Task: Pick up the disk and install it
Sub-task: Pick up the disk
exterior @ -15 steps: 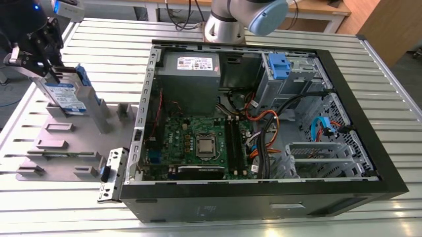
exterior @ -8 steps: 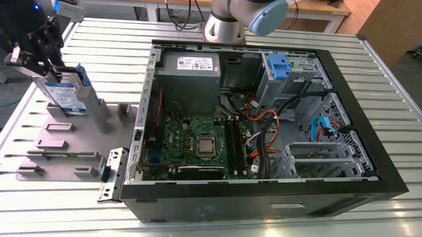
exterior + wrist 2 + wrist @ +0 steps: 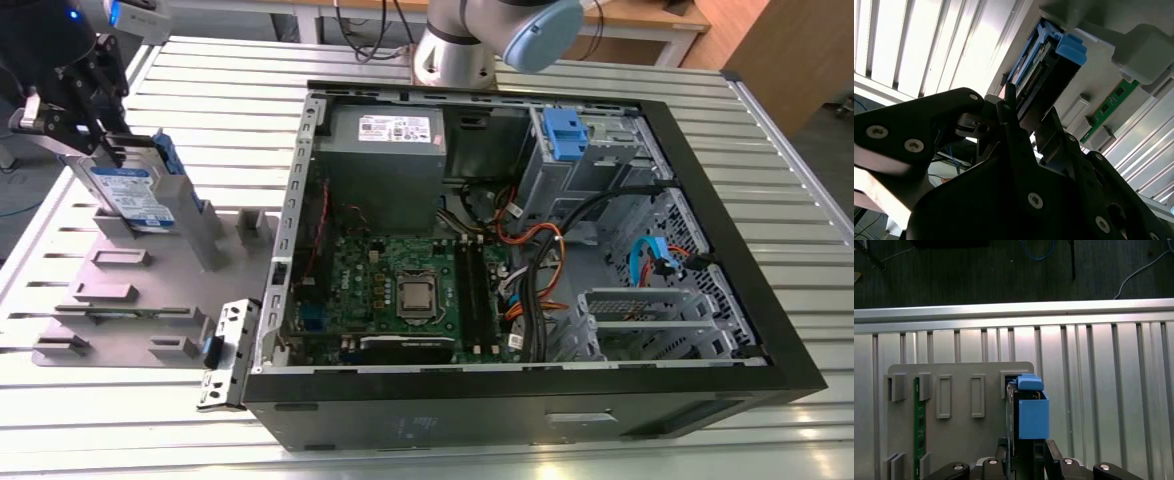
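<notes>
The disk (image 3: 134,195), silver with a white-and-blue label and a blue carrier, stands on edge in a slot of the grey holder plate (image 3: 134,290) at the exterior view's left. My gripper (image 3: 107,145) is right above it, with its black fingers down either side of the disk's upper end. The first wrist view has the disk's blue bracket (image 3: 1031,415) running out from between my fingers (image 3: 1002,452), the gripper (image 3: 1024,450) shut on it. In the second wrist view the disk (image 3: 1046,70) sits between the gripper's (image 3: 1029,120) two fingers, still in the holder.
The open computer case (image 3: 534,250) lies at the exterior view's right, with a grey power supply (image 3: 387,135), a motherboard (image 3: 400,280) and a blue drive carrier (image 3: 563,135) in its bay. A green circuit board (image 3: 917,425) stands in another holder slot. The table is slatted aluminium (image 3: 400,450).
</notes>
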Robot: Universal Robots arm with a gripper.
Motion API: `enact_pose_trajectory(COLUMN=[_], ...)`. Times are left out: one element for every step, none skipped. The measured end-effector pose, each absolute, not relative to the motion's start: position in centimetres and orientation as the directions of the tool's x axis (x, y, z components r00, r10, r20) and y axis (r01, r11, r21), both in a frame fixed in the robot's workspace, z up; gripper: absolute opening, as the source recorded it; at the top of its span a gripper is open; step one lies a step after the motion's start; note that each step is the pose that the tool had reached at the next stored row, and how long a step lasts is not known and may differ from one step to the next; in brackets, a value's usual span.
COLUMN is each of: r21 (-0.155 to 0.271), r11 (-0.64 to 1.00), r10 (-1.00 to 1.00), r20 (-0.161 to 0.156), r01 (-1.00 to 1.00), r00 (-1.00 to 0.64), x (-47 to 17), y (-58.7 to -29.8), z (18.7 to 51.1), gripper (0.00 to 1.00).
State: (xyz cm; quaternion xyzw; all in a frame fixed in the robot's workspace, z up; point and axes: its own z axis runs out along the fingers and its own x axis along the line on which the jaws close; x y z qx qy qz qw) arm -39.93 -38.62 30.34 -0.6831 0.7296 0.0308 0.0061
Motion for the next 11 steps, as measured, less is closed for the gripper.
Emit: enact_pose_trajectory(r21=[0.037,0.037,0.037,0.037,0.037,0.037,0.037,0.037,0.037,0.037,0.037], r11=[0.065,0.065,0.065,0.065,0.065,0.065,0.065,0.065,0.065,0.065,0.065], r10=[-0.996,-0.996,-0.996,-0.996,-0.996,-0.996,-0.996,-0.996,-0.996,-0.996,-0.996], r20=[-0.051,-0.051,-0.051,-0.051,-0.051,-0.051,-0.051,-0.051,-0.051,-0.051,-0.051], r01=[-0.997,-0.997,-0.997,-0.997,-0.997,-0.997,-0.997,-0.997,-0.997,-0.997,-0.997], r00=[-0.067,-0.067,-0.067,-0.067,-0.067,-0.067,-0.067,-0.067,-0.067,-0.067,-0.067], x=[-39.93,-39.93,-39.93,-39.93,-39.94,-39.94,-39.94,-39.94,-39.94,-39.94,-39.94], y=[-38.62,-38.62,-38.63,-38.63,-38.63,-38.63,-38.63,-38.63,-38.64,-38.64,-38.64], z=[30.34,30.34,30.34,30.34,30.34,30.34,30.34,30.34,30.35,30.35,30.35], gripper=[0.42,0.42,0.42,0.42,0.42,0.42,0.42,0.40,0.40,0.35,0.35])
